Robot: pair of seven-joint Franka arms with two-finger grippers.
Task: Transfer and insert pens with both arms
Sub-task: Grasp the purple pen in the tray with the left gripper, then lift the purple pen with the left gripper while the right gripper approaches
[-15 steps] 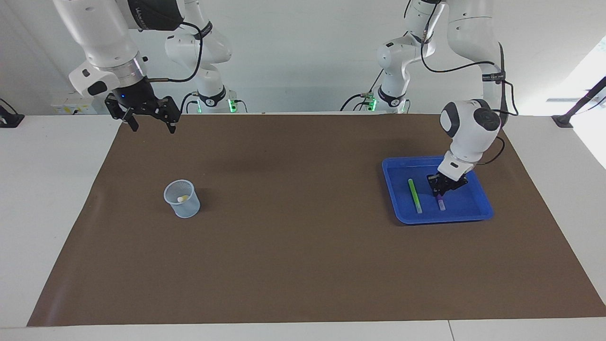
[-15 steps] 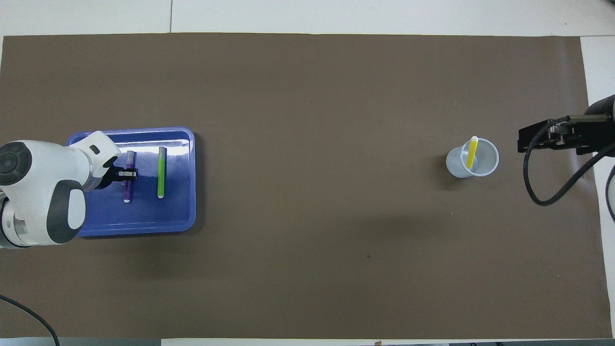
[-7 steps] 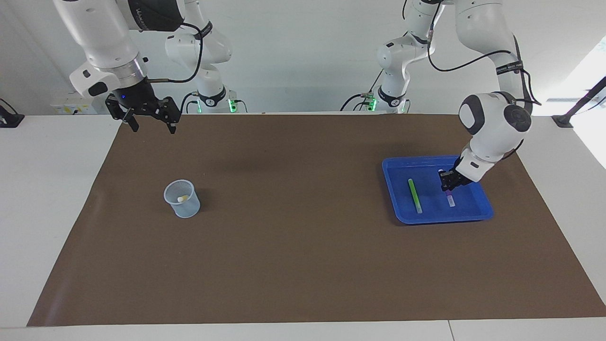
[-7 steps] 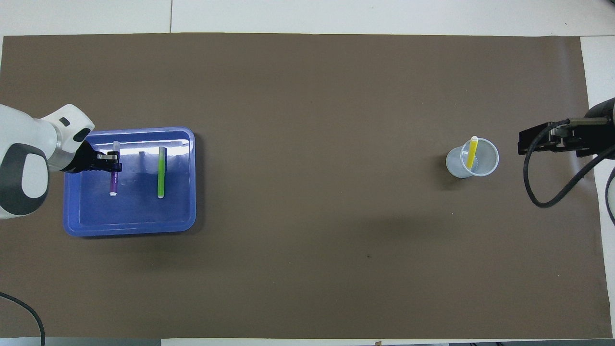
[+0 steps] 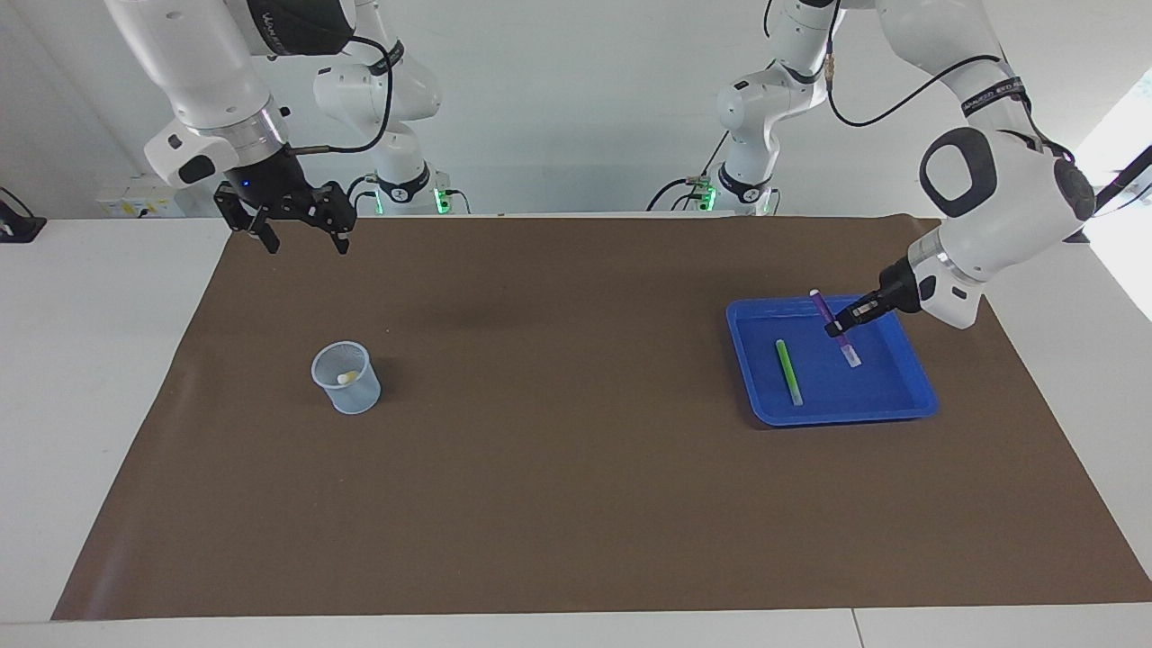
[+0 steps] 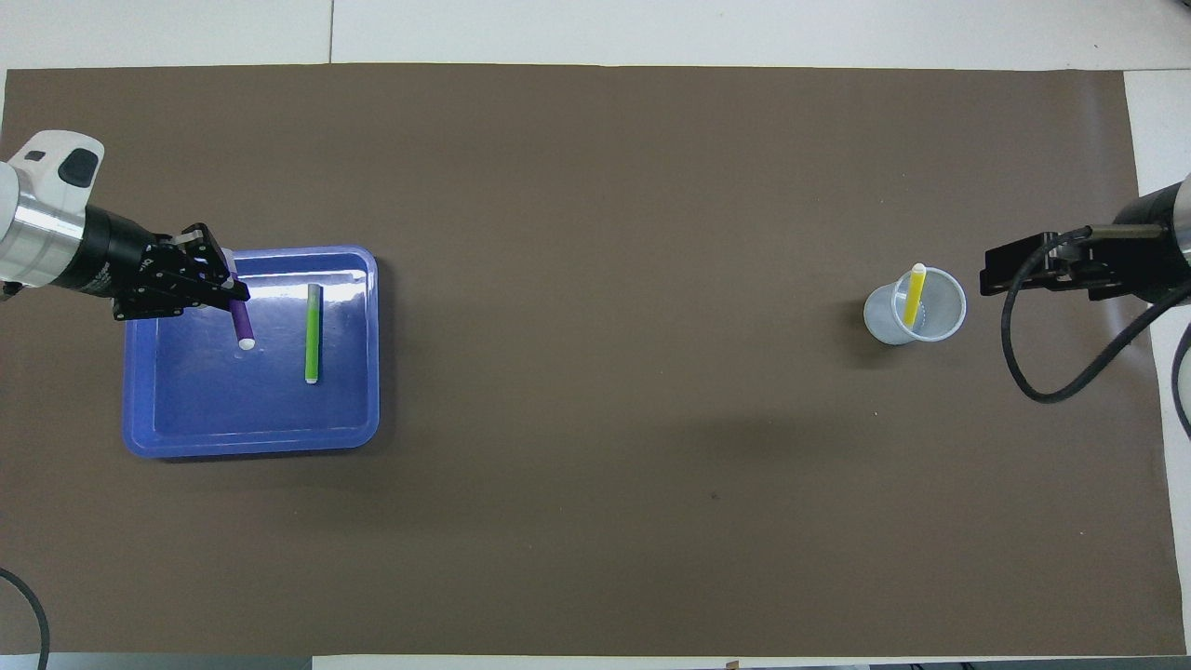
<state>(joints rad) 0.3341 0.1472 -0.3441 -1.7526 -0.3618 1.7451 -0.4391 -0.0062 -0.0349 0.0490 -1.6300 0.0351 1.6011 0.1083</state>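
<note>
The left gripper [image 5: 841, 326] pinches the slim purple marker pen [image 5: 833, 326] above the shallow blue plastic tray [image 5: 832, 409], the pen tilted, its whitish end lowest. The lime green pen [image 5: 789, 371] lies flat in the tray. The yellow pen [image 6: 914, 294] leans in the translucent cup [image 5: 346, 378]. The right gripper [image 5: 301, 232] waits, fingers spread, over the mat's right side

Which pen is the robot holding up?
The purple pen. The left gripper pinches it, tilted above the blue tray; the green pen lies flat there, the yellow pen stands in the cup.
</note>
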